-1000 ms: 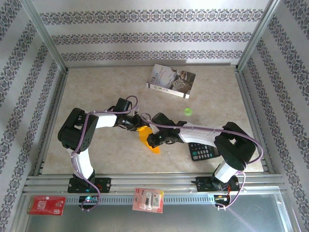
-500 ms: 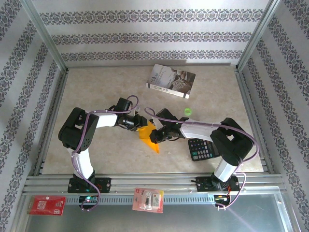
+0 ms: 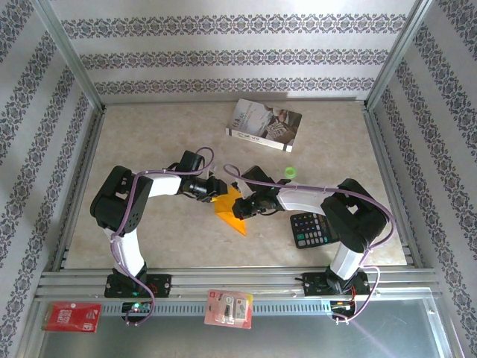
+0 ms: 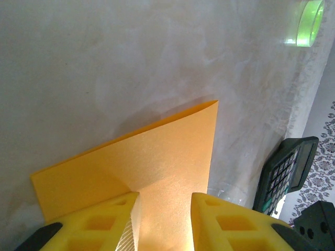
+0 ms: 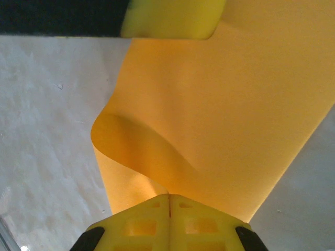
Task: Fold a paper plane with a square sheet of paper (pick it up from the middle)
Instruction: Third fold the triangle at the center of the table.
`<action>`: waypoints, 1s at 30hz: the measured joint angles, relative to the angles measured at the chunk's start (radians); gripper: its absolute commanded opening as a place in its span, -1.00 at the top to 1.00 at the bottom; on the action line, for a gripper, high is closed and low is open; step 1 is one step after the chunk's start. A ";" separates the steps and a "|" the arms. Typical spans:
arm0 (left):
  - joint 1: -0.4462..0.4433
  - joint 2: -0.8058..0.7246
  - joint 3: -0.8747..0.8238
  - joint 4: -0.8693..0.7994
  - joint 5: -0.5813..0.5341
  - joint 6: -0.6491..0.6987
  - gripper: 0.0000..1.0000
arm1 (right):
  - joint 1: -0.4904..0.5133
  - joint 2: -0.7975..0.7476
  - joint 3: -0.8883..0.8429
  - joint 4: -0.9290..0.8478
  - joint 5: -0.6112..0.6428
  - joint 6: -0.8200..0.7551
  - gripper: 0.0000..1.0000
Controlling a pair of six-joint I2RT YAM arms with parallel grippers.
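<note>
The square sheet of paper [image 3: 228,210] is orange and lies partly folded on the table between my two grippers. My left gripper [image 3: 217,191] stands over its left end. In the left wrist view the yellow fingers [image 4: 225,214] are apart, and the sheet [image 4: 157,157] runs between and under the left gripper [image 4: 165,196]. My right gripper [image 3: 241,208] comes in from the right. In its wrist view the right gripper [image 5: 169,197] is shut at the sheet's near edge, and the paper [image 5: 220,104] curls up and over from there. One left finger [image 5: 167,18] rests on the far end.
A black calculator [image 3: 313,229] lies just right of the paper, under the right forearm. A small green disc [image 3: 289,172] sits behind it, and a grey-white book [image 3: 264,124] lies further back. Two packets [image 3: 229,308] rest on the front rail.
My right gripper has moved down and slightly back, carrying the sheet's edge so that the paper curls over. The left gripper has hardly moved.
</note>
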 measured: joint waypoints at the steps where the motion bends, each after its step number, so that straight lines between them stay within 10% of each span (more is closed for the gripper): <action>1: 0.000 0.000 0.000 0.000 0.000 0.000 0.40 | 0.000 0.000 0.000 0.000 0.000 0.000 0.96; 30: -0.001 0.000 0.005 -0.012 0.000 0.015 0.40 | -0.010 0.000 -0.021 0.005 0.011 -0.030 0.97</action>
